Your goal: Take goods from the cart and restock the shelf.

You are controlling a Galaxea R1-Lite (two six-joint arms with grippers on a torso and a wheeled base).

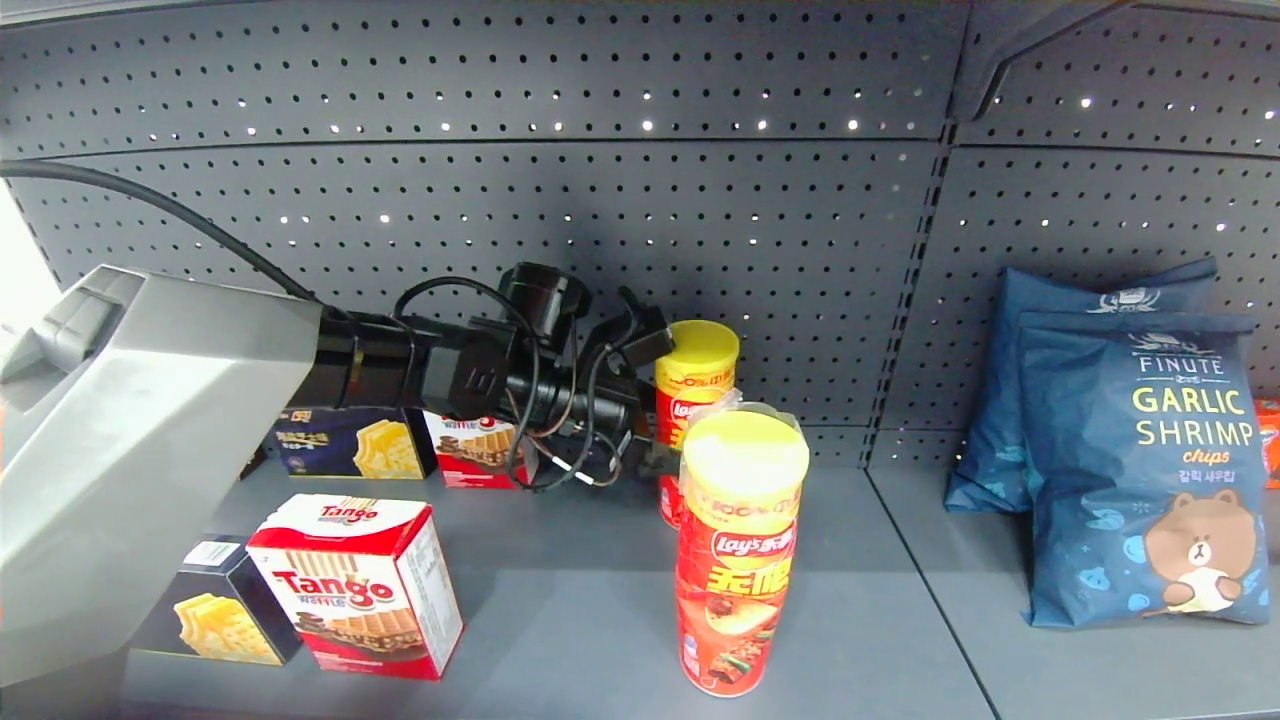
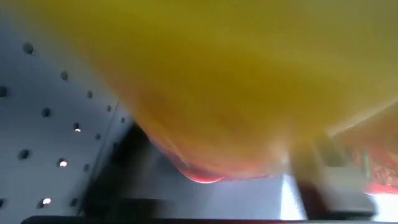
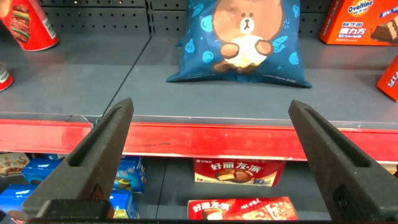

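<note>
The rear chip canister (image 1: 697, 385), yellow-lidded, was stood upright at the back of the shelf (image 1: 880, 600), at 11 o'clock of a front chip canister (image 1: 740, 550). The left gripper (image 1: 648, 450) was set against its 9 o'clock side; whether it was gripped could not be told. The right gripper (image 3: 214, 168) was held wide open before the shelf edge, with a garlic shrimp chips bag (image 3: 239, 40) at its 12 o'clock. A red wafer box (image 1: 360, 585) was stood at the front canister's 9 o'clock.

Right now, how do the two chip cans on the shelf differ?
The front can stands free near the front of the shelf; the back can stands by the pegboard wall. The left gripper is at the back can, not the front can. Both are upright, red with yellow lids.
</note>
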